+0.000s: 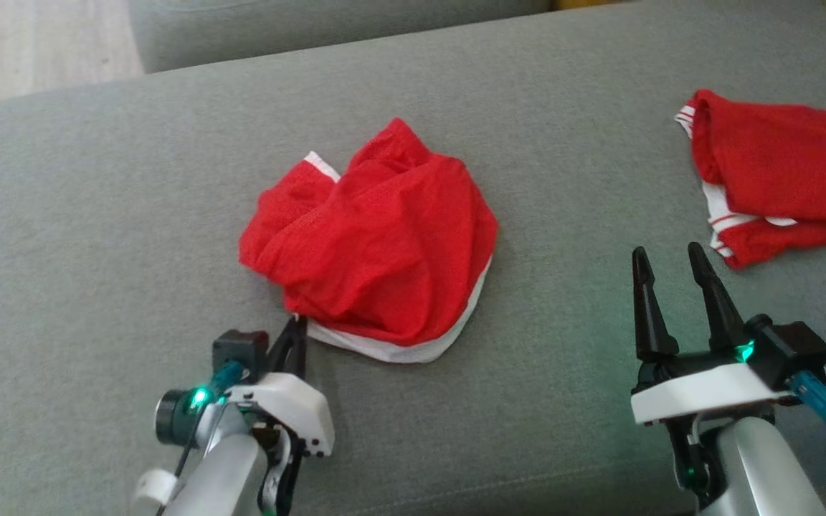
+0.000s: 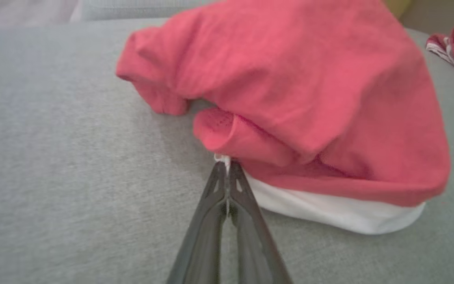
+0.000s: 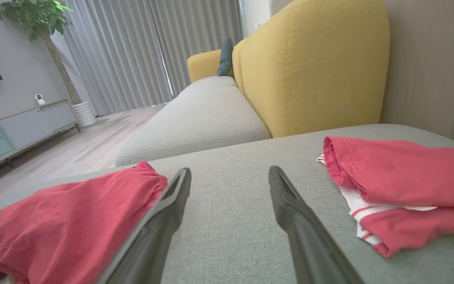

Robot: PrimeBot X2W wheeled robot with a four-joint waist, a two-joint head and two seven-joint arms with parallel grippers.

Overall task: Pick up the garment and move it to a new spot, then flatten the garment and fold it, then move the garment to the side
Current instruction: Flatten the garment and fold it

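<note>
The garment (image 1: 377,244) is a crumpled red mesh piece with a white hem, lying mid-cushion on the grey sofa seat (image 1: 97,236). My left gripper (image 1: 297,320) is at its near-left corner, fingers shut on the white hem's edge. In the left wrist view the closed tips (image 2: 226,163) pinch a bit of white fabric where the hem of the garment (image 2: 290,90) begins. My right gripper (image 1: 670,259) hovers open to the right of the garment, nothing between its fingers. The right wrist view has the open gripper (image 3: 231,175) with the garment (image 3: 73,221) at its left.
A second red garment with white stripes (image 1: 779,172) lies folded at the seat's right edge, also in the right wrist view (image 3: 400,185). A yellow sofa back (image 3: 313,63) and another grey seat cushion (image 3: 199,114) lie beyond. Wooden floor (image 1: 33,43) is at the far left.
</note>
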